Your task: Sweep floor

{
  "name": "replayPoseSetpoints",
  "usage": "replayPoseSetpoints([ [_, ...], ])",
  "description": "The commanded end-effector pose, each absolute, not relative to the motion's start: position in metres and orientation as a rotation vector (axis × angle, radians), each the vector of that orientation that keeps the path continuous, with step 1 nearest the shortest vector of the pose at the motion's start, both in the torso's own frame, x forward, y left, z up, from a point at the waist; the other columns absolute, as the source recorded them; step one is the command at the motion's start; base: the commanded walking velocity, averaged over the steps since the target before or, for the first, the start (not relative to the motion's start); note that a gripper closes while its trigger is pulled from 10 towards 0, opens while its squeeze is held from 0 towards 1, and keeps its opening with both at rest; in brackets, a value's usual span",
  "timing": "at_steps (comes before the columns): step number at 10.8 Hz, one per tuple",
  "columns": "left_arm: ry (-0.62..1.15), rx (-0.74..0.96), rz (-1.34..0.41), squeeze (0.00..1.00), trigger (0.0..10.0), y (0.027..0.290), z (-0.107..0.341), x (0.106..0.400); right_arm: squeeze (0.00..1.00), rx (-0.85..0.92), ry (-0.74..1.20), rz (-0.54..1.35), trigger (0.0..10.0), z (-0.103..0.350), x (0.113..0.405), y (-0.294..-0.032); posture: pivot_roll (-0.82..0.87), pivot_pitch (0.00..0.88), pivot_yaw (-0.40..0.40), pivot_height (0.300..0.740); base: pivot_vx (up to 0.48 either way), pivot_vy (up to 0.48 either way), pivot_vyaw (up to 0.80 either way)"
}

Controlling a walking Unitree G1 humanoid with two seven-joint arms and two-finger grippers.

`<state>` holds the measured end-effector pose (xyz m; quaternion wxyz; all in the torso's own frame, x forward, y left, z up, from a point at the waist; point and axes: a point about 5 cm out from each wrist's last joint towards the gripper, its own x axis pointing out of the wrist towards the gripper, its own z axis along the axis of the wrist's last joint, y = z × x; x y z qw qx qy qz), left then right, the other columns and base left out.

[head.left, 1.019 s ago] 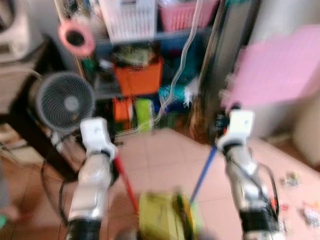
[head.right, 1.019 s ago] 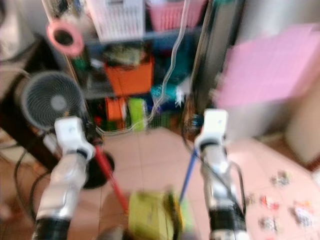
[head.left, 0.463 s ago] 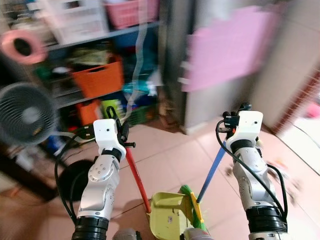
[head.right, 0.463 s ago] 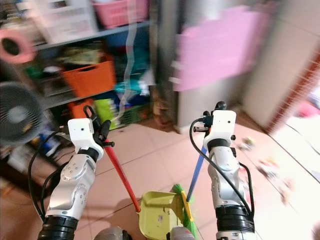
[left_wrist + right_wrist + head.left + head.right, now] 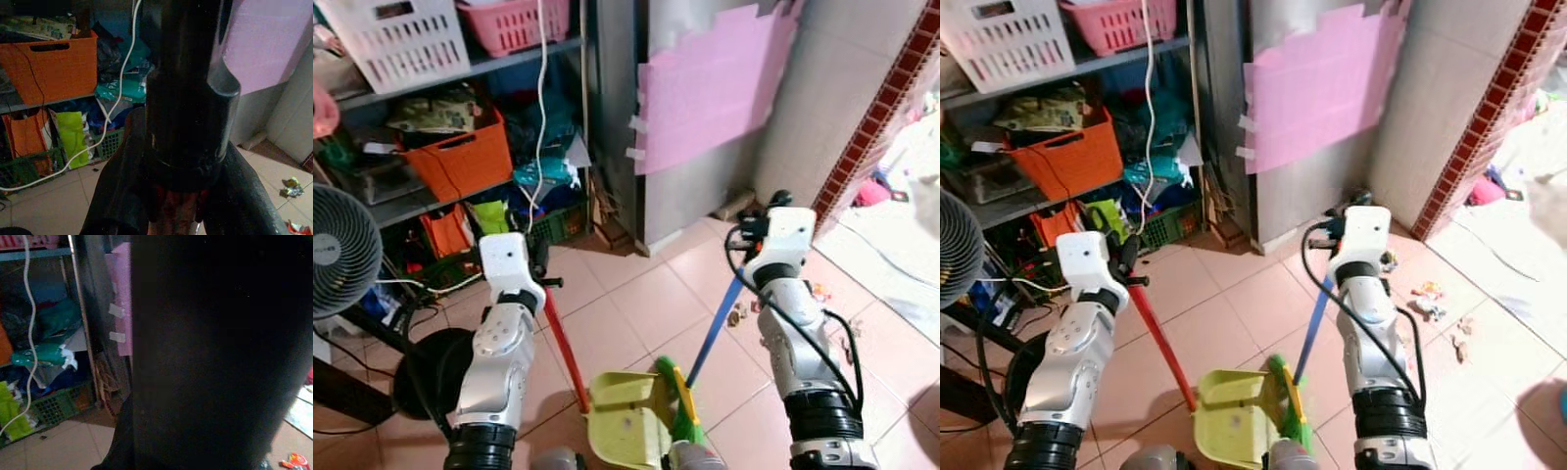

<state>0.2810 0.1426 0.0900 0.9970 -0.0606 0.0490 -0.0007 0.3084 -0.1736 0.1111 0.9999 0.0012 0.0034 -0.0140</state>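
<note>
My left gripper [image 5: 546, 281] is shut on the top of a red handle [image 5: 565, 351] that slopes down to a yellow-green dustpan [image 5: 620, 423] on the tiled floor in front of me. In the left wrist view the red handle [image 5: 176, 211] shows between the dark fingers. My right gripper [image 5: 750, 238] is shut on the top of a blue broom handle [image 5: 715, 331]. The broom's green head [image 5: 678, 399] rests against the dustpan's right side. Small bits of litter [image 5: 1426, 295] lie on the tiles right of my right arm, with more litter [image 5: 737, 313] beside the blue handle.
A shelf unit with an orange bin [image 5: 460, 157], baskets and hanging cables stands ahead on the left. A fan [image 5: 340, 250] on a black base is at far left. A metal cabinet with a pink sheet [image 5: 705, 88] and a white tiled wall [image 5: 822, 108] stand ahead.
The camera has swung to the right and the picture has sharpened; the fan slid to the left edge and the tiled wall came into view. Both grippers keep their handles.
</note>
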Motion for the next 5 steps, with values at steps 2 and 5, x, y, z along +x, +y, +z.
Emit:
replayPoseSetpoints([
  [2, 0.045, -0.092, 0.018, 0.00, 10.0, 0.147, 0.101, 0.283, 0.00, -0.002, 0.059, -0.044, 10.0, 0.099, 0.304, -0.177, -0.01, 0.000, 0.067, 0.740, 0.000, 0.000, -0.80],
  [5, -0.003, -0.014, 0.060, 0.00, 10.0, 0.155, 0.111, 0.288, 0.00, 0.003, 0.056, -0.067, 10.0, 0.099, 0.304, -0.178, -0.01, 0.000, 0.076, 0.740, 0.000, 0.000, -0.80],
])
